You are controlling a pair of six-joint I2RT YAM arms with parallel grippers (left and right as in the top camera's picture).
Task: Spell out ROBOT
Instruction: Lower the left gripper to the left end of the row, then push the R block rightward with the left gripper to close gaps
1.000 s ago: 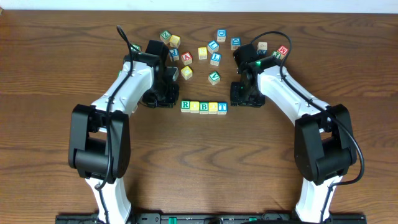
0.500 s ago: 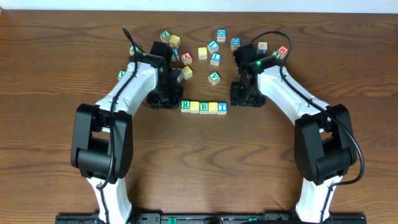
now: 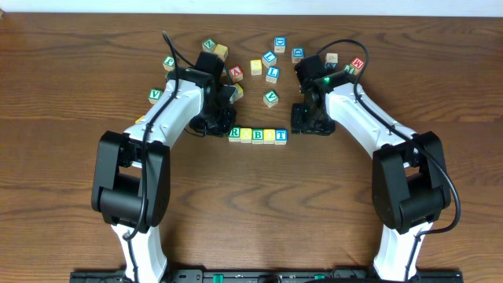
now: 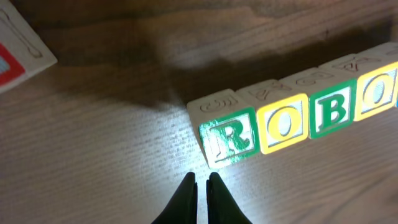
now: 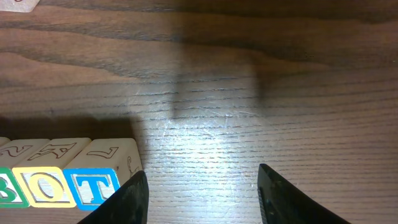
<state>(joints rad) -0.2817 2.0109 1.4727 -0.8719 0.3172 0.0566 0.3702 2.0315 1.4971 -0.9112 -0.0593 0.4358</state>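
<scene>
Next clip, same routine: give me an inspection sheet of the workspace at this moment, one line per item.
Surface: brown wood-grain table, no spills seen.
Job's things: R cube, O cube, B cube, second O cube and T cube stand side by side in one row reading ROBOT.
Clutter: loose letter cubes scattered behind the row, among them a red A cube and a green V cube.
Grippers: left gripper, jaws shut, empty, at the R cube's corner, contact unclear; right gripper, jaws open, empty, beside the T cube.
Cables: left arm's cable and right arm's cable, black, looping free.
Surroundings: pale strip beyond the table's far edge; nothing else seen.
</scene>
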